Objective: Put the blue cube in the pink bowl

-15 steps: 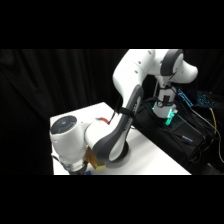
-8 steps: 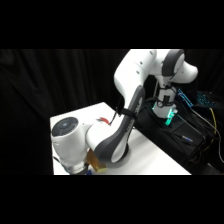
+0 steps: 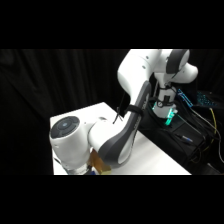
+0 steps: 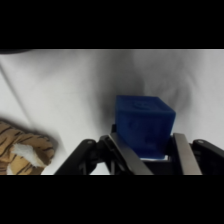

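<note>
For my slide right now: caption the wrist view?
Gripper fingers flank the blue cube on the white table; striped toy alongside.

Deep-blue cube (image 4: 144,127) on white table (image 4: 60,90); black gripper (image 4: 150,155) linkage with grey fingers (image 4: 184,154); orange-brown toy (image 4: 22,147), dark-striped with white patch; white arm (image 3: 135,75) with dark-grey joints.

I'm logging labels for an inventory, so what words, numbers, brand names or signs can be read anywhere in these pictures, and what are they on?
None can be read.
Blue cube: faint raised marks on its top face, too blurred to read.
Striped tiger-patterned object: a pattern only, no text.
White arm: no legible label.
Dark equipment beside the table: small coloured spots, too blurred to read.
</note>
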{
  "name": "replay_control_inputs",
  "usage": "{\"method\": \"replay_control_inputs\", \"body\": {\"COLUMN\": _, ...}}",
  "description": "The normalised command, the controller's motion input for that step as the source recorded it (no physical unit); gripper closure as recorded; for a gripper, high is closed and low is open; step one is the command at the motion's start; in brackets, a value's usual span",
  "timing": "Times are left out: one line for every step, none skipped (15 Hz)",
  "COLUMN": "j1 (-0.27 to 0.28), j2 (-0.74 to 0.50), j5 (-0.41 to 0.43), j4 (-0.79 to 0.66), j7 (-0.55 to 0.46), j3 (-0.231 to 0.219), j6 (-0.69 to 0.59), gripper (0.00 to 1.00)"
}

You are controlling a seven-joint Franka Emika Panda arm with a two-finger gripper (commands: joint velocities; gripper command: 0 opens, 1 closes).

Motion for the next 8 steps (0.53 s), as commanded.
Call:
{"method": "replay_control_inputs", "body": {"j1": 0.09, "j2": -0.52, "j5": -0.074, "j4": -0.4, "j7": 0.08, "j3": -0.076, "j6": -0.24, "gripper": 0.67}}
{"method": "replay_control_inputs", "body": {"j1": 0.066, "j2": -0.57, "j5": -0.082, "j4": -0.43, "j7": 0.06, "j3": -0.068, "j6": -0.23, "gripper": 0.67}}
{"method": "replay_control_inputs", "body": {"j1": 0.042, "j2": -0.59, "j5": -0.083, "j4": -0.45, "j7": 0.04, "j3": -0.057, "j6": -0.22, "gripper": 0.67}}
{"method": "replay_control_inputs", "body": {"j1": 0.027, "j2": -0.59, "j5": -0.086, "j4": -0.45, "j7": 0.04, "j3": -0.05, "j6": -0.21, "gripper": 0.67}}
{"method": "replay_control_inputs", "body": {"j1": 0.002, "j2": -0.61, "j5": -0.08, "j4": -0.47, "j7": 0.02, "j3": -0.031, "j6": -0.19, "gripper": 0.67}}
{"method": "replay_control_inputs", "body": {"j1": -0.005, "j2": -0.61, "j5": -0.095, "j4": -0.49, "j7": 0.02, "j3": -0.029, "j6": -0.18, "gripper": 0.67}}
{"method": "replay_control_inputs", "body": {"j1": -0.022, "j2": -0.59, "j5": -0.094, "j4": -0.51, "j7": 0.01, "j3": -0.01, "j6": -0.14, "gripper": 0.67}}
{"method": "replay_control_inputs", "body": {"j1": -0.036, "j2": -0.58, "j5": -0.092, "j4": -0.53, "j7": 0.0, "j3": 0.008, "j6": -0.1, "gripper": 0.67}}
